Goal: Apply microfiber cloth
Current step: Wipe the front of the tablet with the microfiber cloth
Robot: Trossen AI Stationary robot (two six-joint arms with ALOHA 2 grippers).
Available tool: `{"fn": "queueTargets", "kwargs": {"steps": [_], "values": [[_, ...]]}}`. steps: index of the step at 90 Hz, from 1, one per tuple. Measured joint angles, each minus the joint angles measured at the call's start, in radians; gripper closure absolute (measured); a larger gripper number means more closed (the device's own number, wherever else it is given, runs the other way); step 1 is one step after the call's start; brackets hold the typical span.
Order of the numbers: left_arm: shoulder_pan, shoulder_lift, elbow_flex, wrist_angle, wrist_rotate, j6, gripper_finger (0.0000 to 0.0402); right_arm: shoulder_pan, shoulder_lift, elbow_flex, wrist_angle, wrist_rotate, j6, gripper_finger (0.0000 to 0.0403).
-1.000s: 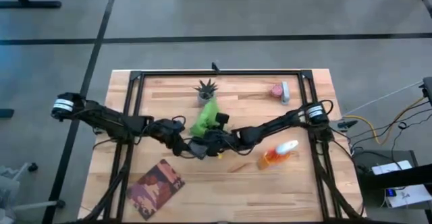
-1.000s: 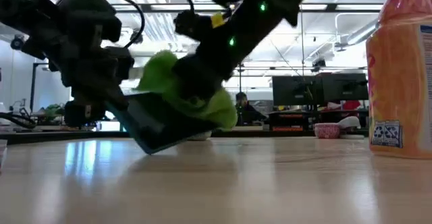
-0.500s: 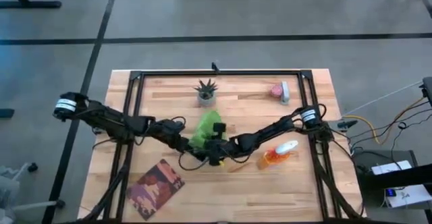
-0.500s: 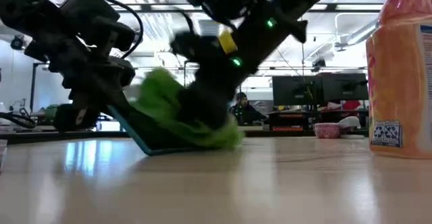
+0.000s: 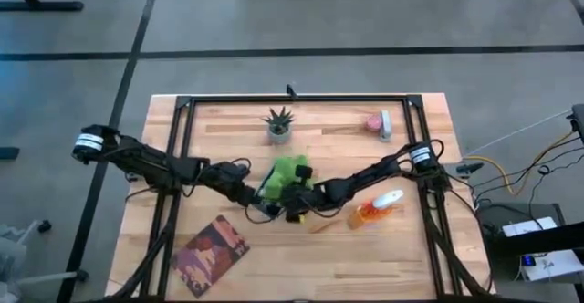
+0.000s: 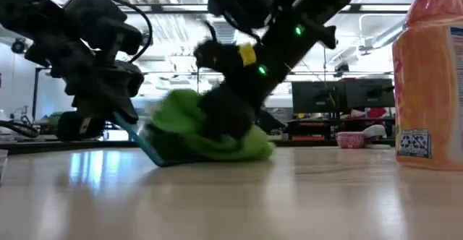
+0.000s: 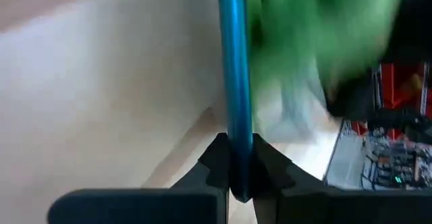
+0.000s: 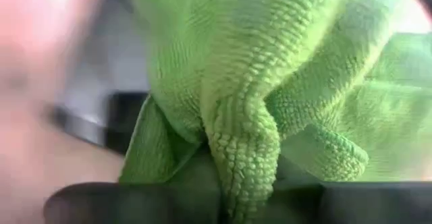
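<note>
A dark flat tablet with a blue edge (image 6: pixel 142 136) stands tilted at the table's middle, its lower edge on the wood. My left gripper (image 7: pixel 235 178) is shut on its edge, reaching in from the table's left. The lime-green microfiber cloth (image 5: pixel 290 172) lies bunched against the tablet's face (image 6: pixel 208 130). My right gripper (image 8: pixel 243 198) is shut on the cloth, coming from the table's right. The cloth and my right arm hide most of the tablet's face. My left gripper pinches the tablet's thin blue edge (image 7: pixel 235 143) between its two fingers. The edge runs straight out from between the fingers. The tablet is tilted, its low edge (image 6: pixel 163 161) on the table. My right gripper pinches a bunched fold of the cloth (image 8: pixel 241 150), several layers thick, between its two fingers. It comes slanting down from the table's right. The rest of the cloth spreads ahead of the fingers against the tablet's face, and its lower part (image 6: pixel 246 150) reaches the table.
An orange spray bottle with a white head (image 5: pixel 376 208) lies just right of the arms and looms at the right of the low view (image 6: pixel 431 81). A small potted plant (image 5: pixel 278 124) and a pink thing (image 5: pixel 376 122) stand at the back. A reddish book (image 5: pixel 212 252) lies front left.
My right gripper has drawn the cloth down the tablet's face toward the table's near edge; the cloth, stretched out long before, is now bunched low. The tablet's lower edge has come down onto the table.
</note>
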Motion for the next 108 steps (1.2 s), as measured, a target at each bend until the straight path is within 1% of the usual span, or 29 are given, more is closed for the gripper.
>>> {"fn": "queueTargets", "kwargs": {"steps": [11,20,28,38,44,53,58,69,71,76,83,89,96,102,108], "values": [[0.024,0.002,0.000,0.020,-0.014,0.027,0.0392,-0.002,0.001,0.000,0.030,-0.049,-0.020,0.0400],[0.047,0.002,0.002,0.024,-0.016,0.047,0.0392,-0.004,0.004,0.000,0.051,-0.133,-0.038,0.0400],[0.063,0.003,0.002,0.027,-0.027,0.062,0.0392,-0.002,0.027,0.002,0.100,-0.192,-0.060,0.0400],[0.070,0.003,0.003,0.026,-0.025,0.077,0.0392,-0.003,0.068,0.013,0.155,-0.229,-0.072,0.0400],[0.071,0.003,0.003,0.026,-0.026,0.077,0.0392,-0.006,0.072,0.016,0.152,-0.190,-0.078,0.0400],[0.074,0.003,0.003,0.025,-0.031,0.079,0.0392,-0.006,0.058,0.016,0.124,-0.081,-0.114,0.0400],[0.073,0.003,0.003,0.023,-0.019,0.078,0.0392,-0.009,0.032,0.015,0.082,0.029,-0.149,0.0400],[0.069,0.003,0.002,0.018,0.033,0.084,0.0392,-0.032,-0.034,0.022,-0.026,0.309,-0.205,0.0400],[0.069,0.003,0.002,0.018,0.033,0.088,0.0392,-0.037,-0.044,0.022,-0.048,0.346,-0.206,0.0400],[0.069,0.003,0.002,0.018,0.033,0.097,0.0392,-0.049,-0.066,0.021,-0.113,0.393,-0.185,0.0400],[0.068,0.003,0.002,0.018,0.034,0.098,0.0392,-0.069,-0.086,0.016,-0.212,0.398,-0.115,0.0400],[0.068,0.003,0.002,0.020,0.031,0.098,0.0392,-0.082,-0.091,0.013,-0.238,0.359,-0.048,0.0400],[0.068,0.003,0.002,0.020,0.030,0.098,0.0392,-0.085,-0.090,0.001,-0.233,0.282,0.009,0.0400],[0.068,0.003,0.002,0.020,0.030,0.096,0.0392,-0.074,-0.064,-0.004,-0.188,0.214,0.057,0.0400],[0.068,0.004,0.000,0.017,0.030,0.090,0.0392,-0.061,-0.036,-0.018,-0.165,0.184,0.087,0.0400]]}}
